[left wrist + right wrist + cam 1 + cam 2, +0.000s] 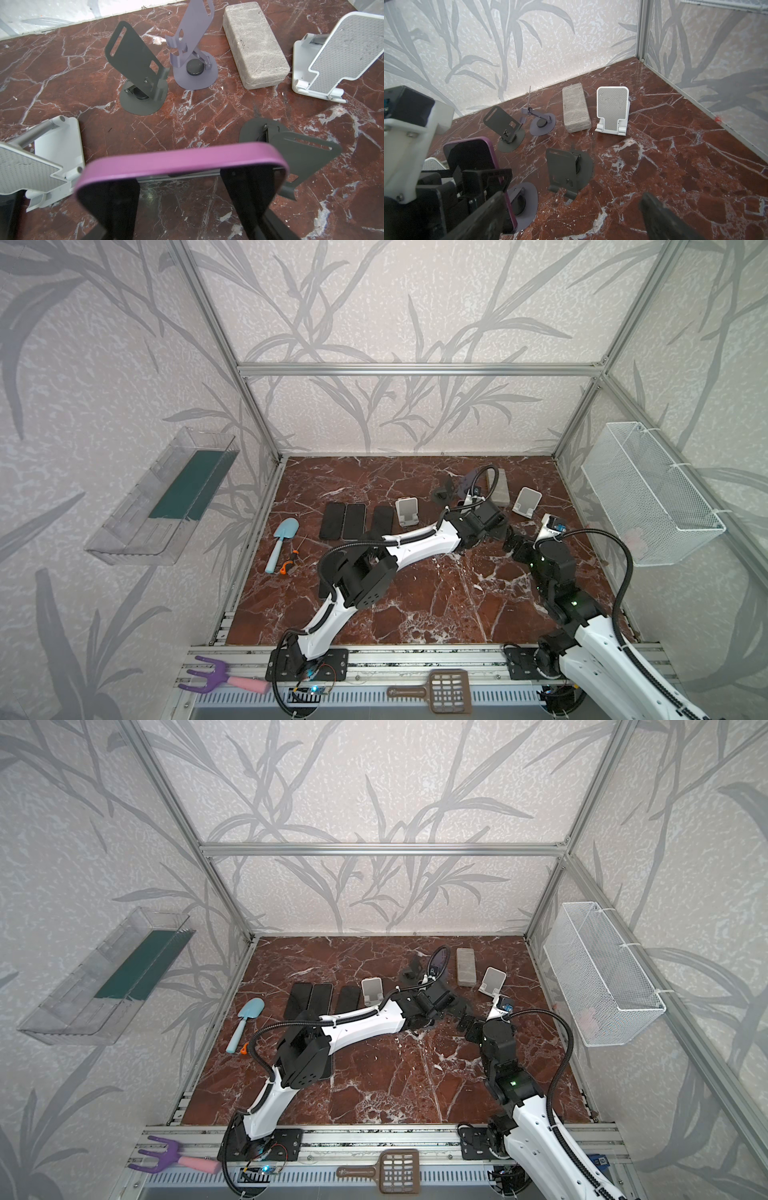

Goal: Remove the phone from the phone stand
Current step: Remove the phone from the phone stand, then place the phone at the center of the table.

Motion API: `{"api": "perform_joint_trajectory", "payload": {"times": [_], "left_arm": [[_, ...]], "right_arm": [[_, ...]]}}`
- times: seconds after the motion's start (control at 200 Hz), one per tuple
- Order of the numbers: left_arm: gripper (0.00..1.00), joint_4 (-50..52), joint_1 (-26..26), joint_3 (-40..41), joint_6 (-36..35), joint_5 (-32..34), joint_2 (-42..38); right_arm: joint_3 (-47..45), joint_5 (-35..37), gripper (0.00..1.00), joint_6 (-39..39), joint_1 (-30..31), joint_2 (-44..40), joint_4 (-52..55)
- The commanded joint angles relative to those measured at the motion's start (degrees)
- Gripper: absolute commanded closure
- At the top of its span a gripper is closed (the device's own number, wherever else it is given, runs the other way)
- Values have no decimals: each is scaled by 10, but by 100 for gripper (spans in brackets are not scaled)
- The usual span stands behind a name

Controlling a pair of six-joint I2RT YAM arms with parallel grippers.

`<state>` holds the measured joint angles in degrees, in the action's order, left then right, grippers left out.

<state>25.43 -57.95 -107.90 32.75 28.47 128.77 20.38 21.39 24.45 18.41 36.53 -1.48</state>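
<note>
We find the phone (182, 162) leaning upright on its lavender phone stand (525, 199), long axis rising from the cradle, right at the left gripper (180, 187), whose hold we cannot confirm, while the right gripper (512, 543), spread wide, sits at four o'clock.

6 phone stands are sitting round the left gripper (180, 178): white stands x2 (342, 56) (31, 172), dk grey stands x2 (135, 56) (301, 158), lilac stands x2 (193, 27) (527, 207), 1 just under it. 4 phones are showing: 1 purple-cased phone (182, 164) at the gripper, black phones x3 (332, 520) (353, 520) (382, 519) lying flat well to its left. 1 grey block (255, 43) is lying beyond it. 1 each are lying further off: blue trowel (286, 529), screwdriver (289, 562), purple hand rake (212, 674), brown scoop (446, 691). 1 wire basket (648, 489) & 1 clear bin (137, 522) are hanging.
</note>
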Motion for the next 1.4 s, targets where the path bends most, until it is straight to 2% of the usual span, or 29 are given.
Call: {"api": "perform_joint_trajectory", "payload": {"times": [0.0,0.33,0.575,0.755,1.015,1.24,1.395], "left_arm": [[25,2,3,16,-12,10,-20],[29,-38,0,60,-28,-16,-78],[30,-64,1,86,-39,-40,-142],[31,-79,0,126,-54,-33,-203],[31,-80,9,265,-55,-2,-335],[32,-34,44,421,14,-38,-433],[32,-13,50,496,46,-77,-455]], "right_arm": [[-7,-4,1,6,-2,-6,-16],[-12,-10,1,11,-3,-7,-27],[-24,-21,1,16,-2,-19,-47],[-32,-25,1,16,-3,-32,-56],[-36,-34,1,19,-3,-34,-59],[-36,-35,1,13,-4,-31,-62],[-38,-42,1,18,-3,-14,-74]]}}
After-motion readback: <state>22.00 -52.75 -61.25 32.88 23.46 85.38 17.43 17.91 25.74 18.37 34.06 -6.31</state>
